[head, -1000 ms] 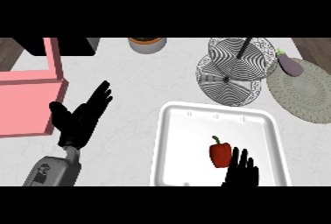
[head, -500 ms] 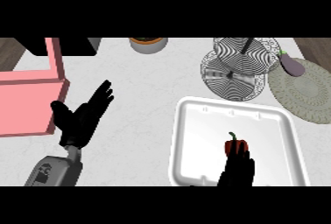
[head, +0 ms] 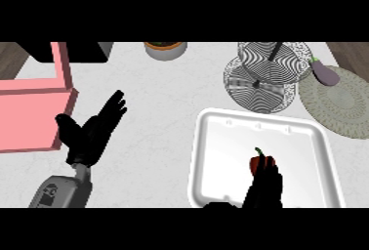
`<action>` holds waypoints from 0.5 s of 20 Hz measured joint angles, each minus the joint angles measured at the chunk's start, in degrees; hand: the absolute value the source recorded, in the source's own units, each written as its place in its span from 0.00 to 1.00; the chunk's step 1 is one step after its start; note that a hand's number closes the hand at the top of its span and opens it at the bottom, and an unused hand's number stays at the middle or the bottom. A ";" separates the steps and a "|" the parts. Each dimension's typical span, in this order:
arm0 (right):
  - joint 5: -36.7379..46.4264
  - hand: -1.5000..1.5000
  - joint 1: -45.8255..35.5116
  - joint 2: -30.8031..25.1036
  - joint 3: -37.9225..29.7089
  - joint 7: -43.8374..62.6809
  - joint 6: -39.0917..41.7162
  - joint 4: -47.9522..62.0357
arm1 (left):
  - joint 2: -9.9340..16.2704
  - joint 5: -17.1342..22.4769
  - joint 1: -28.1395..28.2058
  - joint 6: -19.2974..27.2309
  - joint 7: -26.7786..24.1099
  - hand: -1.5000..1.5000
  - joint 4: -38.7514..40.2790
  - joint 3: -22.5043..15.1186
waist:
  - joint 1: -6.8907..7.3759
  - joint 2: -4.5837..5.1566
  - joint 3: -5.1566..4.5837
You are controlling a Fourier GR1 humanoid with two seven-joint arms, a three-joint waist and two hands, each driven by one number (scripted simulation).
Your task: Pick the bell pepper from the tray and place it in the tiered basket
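Since half a second ago, the white tray (head: pixel 216 146) has slid right in view, and the right hand (head: pixel 265 188) covers more of the red bell pepper (head: pixel 258 161), which lies on the tray touching its fingertips. Whether those fingers close on it cannot be told. Left hand (head: pixel 92 134) rests open above the table (head: pixel 158 112), fingers spread; the tiered basket (head: pixel 263 73) stands beyond the tray.

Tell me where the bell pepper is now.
In the head view the bell pepper lies on the white tray, lower right, with the right hand touching its near side.
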 measured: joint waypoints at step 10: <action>-2.70 1.00 -5.13 -1.56 0.77 -3.84 -3.22 5.90 | -1.11 -1.12 0.62 -1.37 0.19 0.50 -0.08 0.60 | -0.22 -0.56 -0.78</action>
